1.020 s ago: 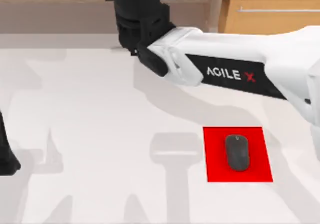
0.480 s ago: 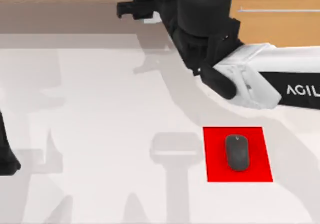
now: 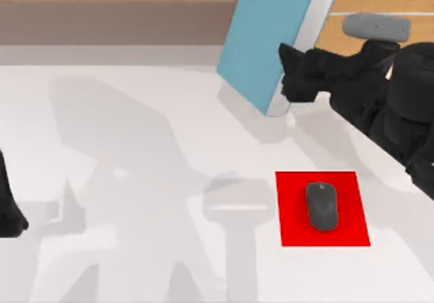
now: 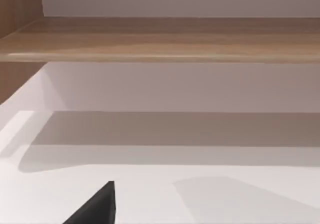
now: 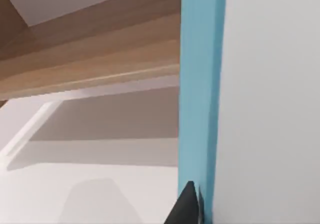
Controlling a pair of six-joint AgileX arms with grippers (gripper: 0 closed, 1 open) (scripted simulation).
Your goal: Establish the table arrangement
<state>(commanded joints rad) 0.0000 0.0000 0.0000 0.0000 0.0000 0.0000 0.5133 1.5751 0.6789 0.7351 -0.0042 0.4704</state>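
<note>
The broad, flat, plain white tabletop (image 3: 135, 181) spreads under everything else, and the small red rectangular mat (image 3: 295, 228) lying flat on it serves as the landmark. On that mat, at about its middle, sits a dark grey oval computer mouse (image 3: 321, 206), long axis running front to back, touching nothing but the mat; no writing can be read on mouse or mat. Far to the left of the mat, at the table's left edge, the black left gripper (image 3: 8, 211) is parked low, and whether its fingers are spread or together cannot be told; its wrist view shows a black fingertip over the white surface. Beyond the mat, toward the back of the table, the black right gripper (image 3: 290, 79) reaches in from the right and pinches a light blue hardcover book with white page edges (image 3: 268, 38), its fingers closed on the book's lower right side. The book is lifted clear of the table and tilted, its top leaning to the right, with its shadow cast on the tabletop below; its cover carries no readable title. In the right wrist view the blue cover (image 5: 197, 108) stands close beside the white pages. Farthest back, beyond the book, stands the light wooden shelf-and-drawer unit (image 3: 380, 32), its shelf opening left of the book.
</note>
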